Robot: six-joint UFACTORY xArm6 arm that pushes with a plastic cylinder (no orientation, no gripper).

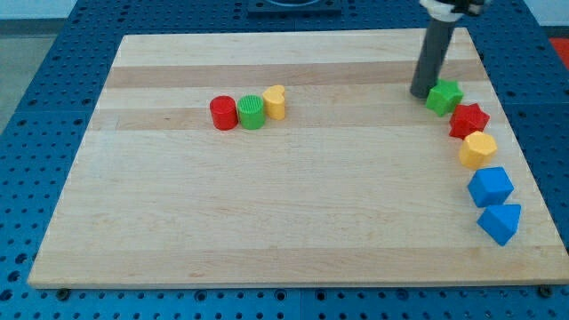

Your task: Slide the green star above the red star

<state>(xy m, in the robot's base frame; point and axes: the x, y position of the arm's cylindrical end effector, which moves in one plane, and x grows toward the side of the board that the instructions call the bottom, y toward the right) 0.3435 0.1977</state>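
Pale wood makes up the board [293, 213], a wide planked top resting on a blue perforated table [36, 133]. My dark rod comes down from the view's top right, and my tip [420, 93] rests on the board; it is a plain rod end with no fingers, so it neither opens nor holds anything.

Well below my tip, toward the view's bottom right, lie a blue cube-like block [491, 187] and, just under it, a blue wedge-shaped block [500, 222]. Nearer to my tip, below and to the view's right, sits the yellow hexagonal block [477, 149], and directly above that the red star [468, 120]. The green star [444, 96] is just beside my tip on the view's right, seemingly touching it, and sits at the red star's upper left, close against it.

Far off to the view's left of my tip stand a red cylinder [223, 113], a green cylinder [252, 111] and a yellow heart-like block [275, 102], huddled in a row.
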